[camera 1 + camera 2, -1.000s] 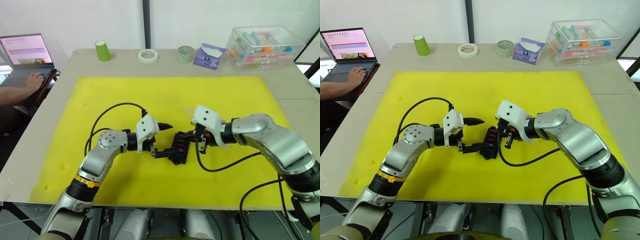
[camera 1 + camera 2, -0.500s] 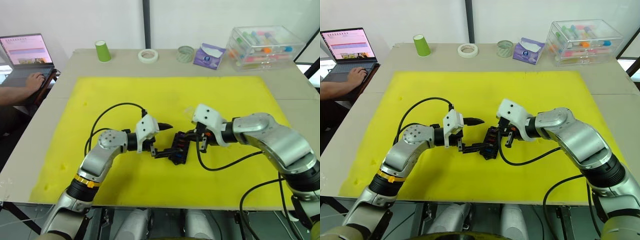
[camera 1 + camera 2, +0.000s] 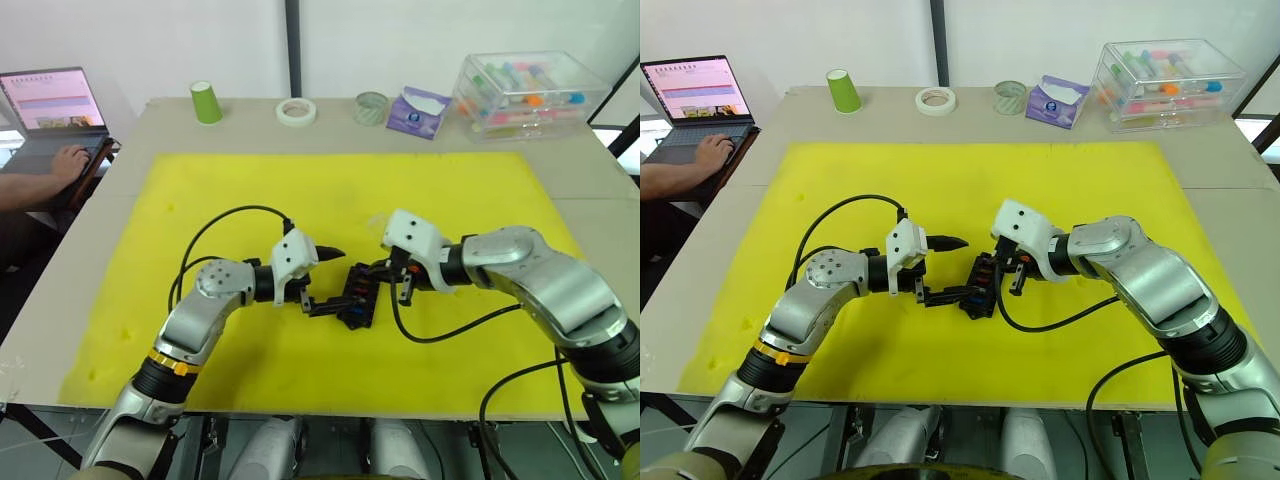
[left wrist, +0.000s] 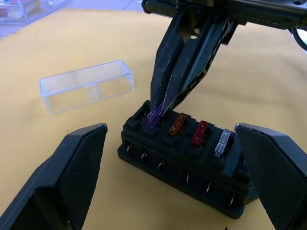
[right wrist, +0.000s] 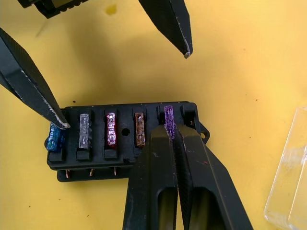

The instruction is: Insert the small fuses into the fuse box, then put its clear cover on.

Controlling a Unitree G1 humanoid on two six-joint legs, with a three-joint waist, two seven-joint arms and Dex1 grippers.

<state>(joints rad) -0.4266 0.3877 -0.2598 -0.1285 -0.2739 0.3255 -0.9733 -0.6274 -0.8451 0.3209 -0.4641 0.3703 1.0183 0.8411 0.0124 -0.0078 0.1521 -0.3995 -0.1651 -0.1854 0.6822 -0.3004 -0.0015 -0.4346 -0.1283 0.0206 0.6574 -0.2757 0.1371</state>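
Right wrist view: right claw (image 5: 171, 130) pinches translucent purple fuse (image 5: 168, 115); left claw (image 4: 175, 158) spread.

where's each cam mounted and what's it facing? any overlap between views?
Left eye / right eye: on the head, looking forward and down at the yellow mat; both arms in frame.
Left wrist: along the left gripper with its fingers apart, at the fuse box and clear cover.
Right wrist: along the right gripper, fingers shut on the purple fuse.
Shared: both wrist views show the fuse box, the purple fuse and the other arm's fingers.
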